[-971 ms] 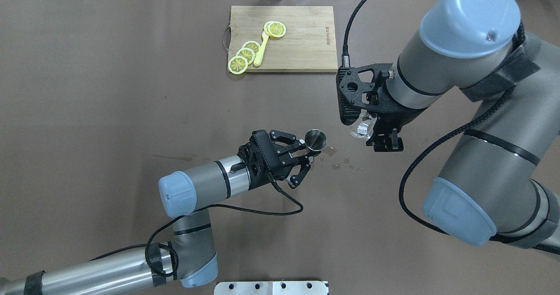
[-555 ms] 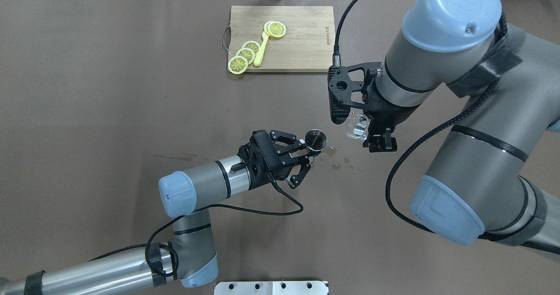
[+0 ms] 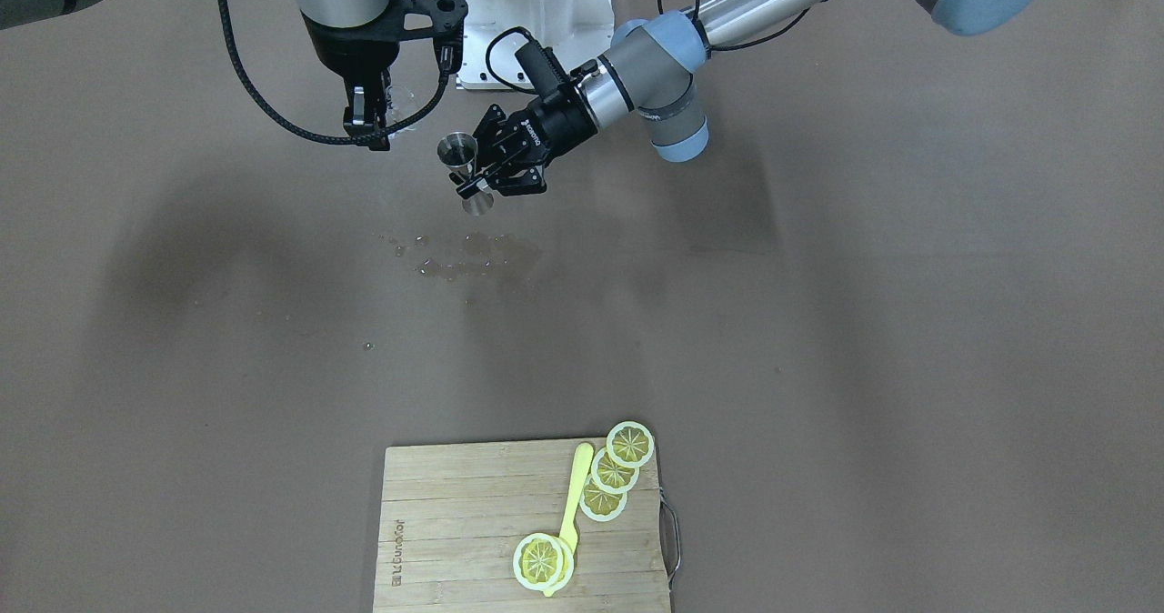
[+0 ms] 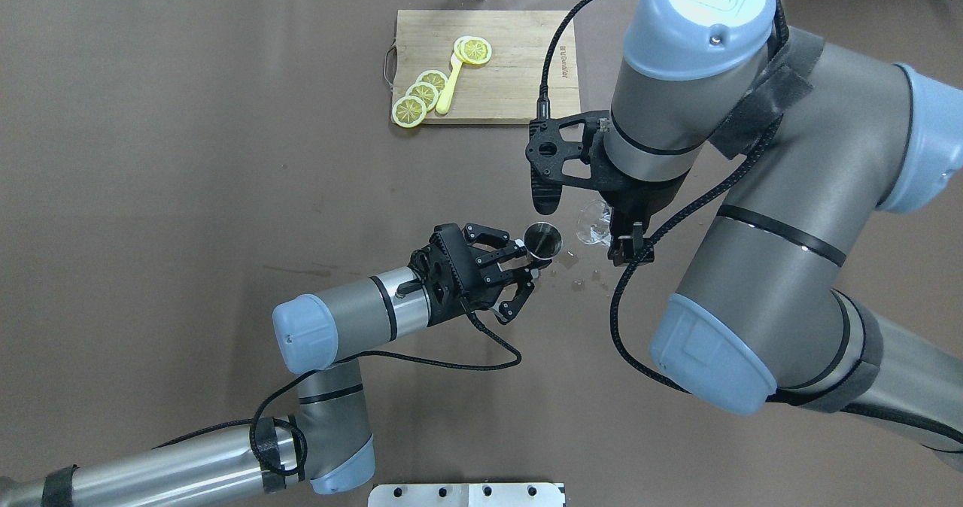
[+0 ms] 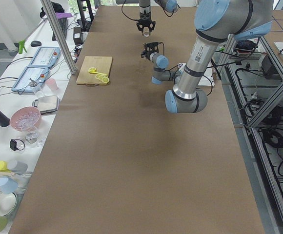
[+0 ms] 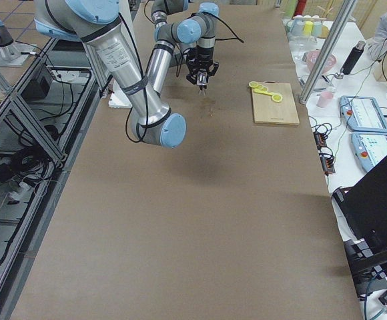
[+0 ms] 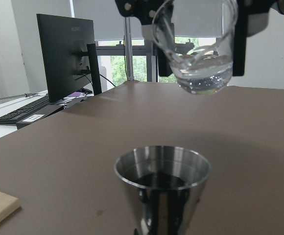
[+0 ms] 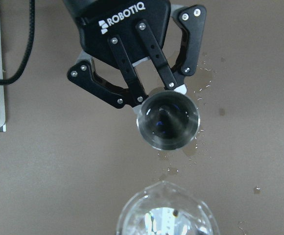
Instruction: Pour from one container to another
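The left gripper (image 4: 532,261) is clamped on the steel jigger (image 4: 542,238), axis upright, off the table. The right gripper (image 7: 199,30) grips the glass (image 4: 593,223). In the overhead view, the jigger lies at 8 o'clock from the glass, just beside and lower.

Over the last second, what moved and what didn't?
The right gripper, shut on the glass, swung toward the robot's left, bringing the glass close beside the metal cup. The left gripper kept holding the metal cup in place. The cutting board and lemon slices are unchanged.
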You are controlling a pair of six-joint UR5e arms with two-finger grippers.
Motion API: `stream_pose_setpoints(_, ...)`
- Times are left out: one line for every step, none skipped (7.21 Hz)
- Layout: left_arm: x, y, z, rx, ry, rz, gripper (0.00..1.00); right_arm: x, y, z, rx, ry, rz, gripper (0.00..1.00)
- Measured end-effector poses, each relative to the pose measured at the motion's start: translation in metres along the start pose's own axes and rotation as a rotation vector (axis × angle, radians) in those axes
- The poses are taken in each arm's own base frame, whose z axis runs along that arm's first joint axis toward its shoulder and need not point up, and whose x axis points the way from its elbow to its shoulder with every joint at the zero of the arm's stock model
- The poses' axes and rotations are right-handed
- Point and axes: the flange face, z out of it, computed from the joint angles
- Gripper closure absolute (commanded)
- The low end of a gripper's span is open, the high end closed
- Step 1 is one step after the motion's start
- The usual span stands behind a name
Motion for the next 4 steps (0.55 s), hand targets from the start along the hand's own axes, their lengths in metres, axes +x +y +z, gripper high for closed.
stream_pose_setpoints(0.0001, -0.0003, -0.0001, 0.001, 0.0, 0.0, 1.0, -0.001, -0.0019, -0.001, -0.016, -0.004, 0.005, 1.0)
stream_pose_setpoints(0.0001, -0.0005, -0.0001, 0.001, 0.001, 0.0, 1.0, -0.0022, -0.0028, -0.0023, -0.032, -0.01, 0.011, 1.0)
stream_pose_setpoints(0.0002, -0.0005, -0.0001, 0.001, 0.001, 0.0, 1.0, -0.0036, -0.0034, -0.0032, -0.048, -0.016, 0.016, 1.0)
stream_pose_setpoints(0.0003, -0.0006, -0.0001, 0.001, 0.002, 0.0, 1.0, -0.0054, -0.0043, -0.0034, -0.064, -0.022, 0.02, 1.0)
